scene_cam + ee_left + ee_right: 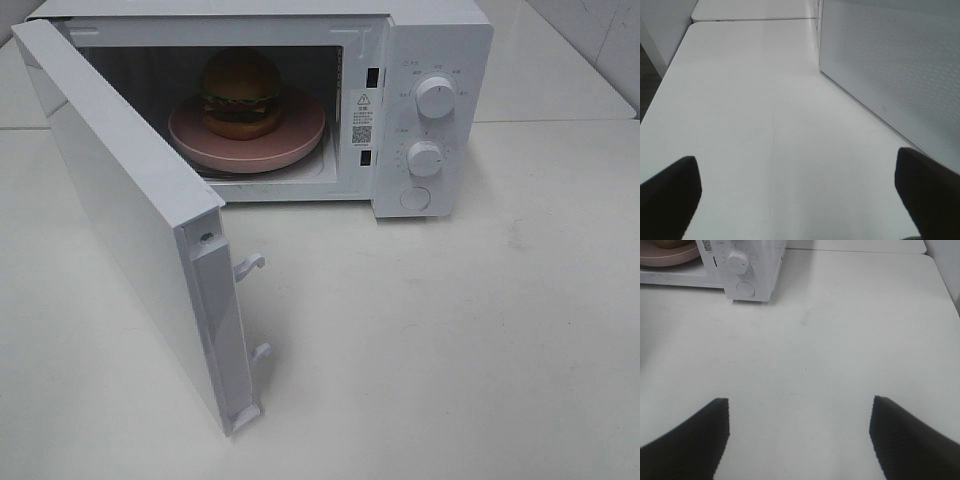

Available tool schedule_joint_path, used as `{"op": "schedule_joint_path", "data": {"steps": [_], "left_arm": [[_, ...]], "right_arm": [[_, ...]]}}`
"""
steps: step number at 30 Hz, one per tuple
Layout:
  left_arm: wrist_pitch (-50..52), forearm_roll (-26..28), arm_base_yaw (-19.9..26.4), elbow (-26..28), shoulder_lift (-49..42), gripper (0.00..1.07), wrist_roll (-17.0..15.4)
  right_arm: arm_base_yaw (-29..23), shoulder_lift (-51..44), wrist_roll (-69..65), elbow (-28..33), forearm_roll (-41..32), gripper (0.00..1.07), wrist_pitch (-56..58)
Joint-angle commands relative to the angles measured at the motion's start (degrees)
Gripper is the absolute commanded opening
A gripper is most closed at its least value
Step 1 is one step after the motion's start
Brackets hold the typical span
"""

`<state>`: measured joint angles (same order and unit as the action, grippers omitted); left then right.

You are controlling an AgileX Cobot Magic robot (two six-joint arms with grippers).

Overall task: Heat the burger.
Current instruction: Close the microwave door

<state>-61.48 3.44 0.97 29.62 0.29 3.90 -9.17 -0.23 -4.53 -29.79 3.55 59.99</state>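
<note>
Though the high camera catches neither arm, each wrist camera shows its own dark, matte fingers spread wide over the smooth white table. The left gripper is released and holds nothing, and the right gripper likewise stands parted and empty. Near the left gripper rises the wide-open door, its flat panel dotted with a fine mesh that only this view picks out.

Farther on, the high view shows the boxy white microwave with two round dials above a round button. Inside its cavity the burger, glossy brown bun over frilly lettuce, sits on a round pink plate. The right wrist view catches only the plate's edge and what is probably a sliver of the burger.
</note>
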Motion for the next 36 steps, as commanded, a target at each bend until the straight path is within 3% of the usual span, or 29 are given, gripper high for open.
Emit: {"op": "schedule_joint_path", "data": {"steps": [1, 36], "left_arm": [[0.17, 0.34, 0.00, -0.06, -0.23, 0.98, -0.06], [0.17, 0.34, 0.00, -0.06, -0.23, 0.98, -0.06]], "right_arm": [[0.46, -1.66, -0.11, 1.38, -1.15, 0.76, -2.86], [0.46, -1.66, 0.00, 1.38, -1.15, 0.76, -2.86]]}}
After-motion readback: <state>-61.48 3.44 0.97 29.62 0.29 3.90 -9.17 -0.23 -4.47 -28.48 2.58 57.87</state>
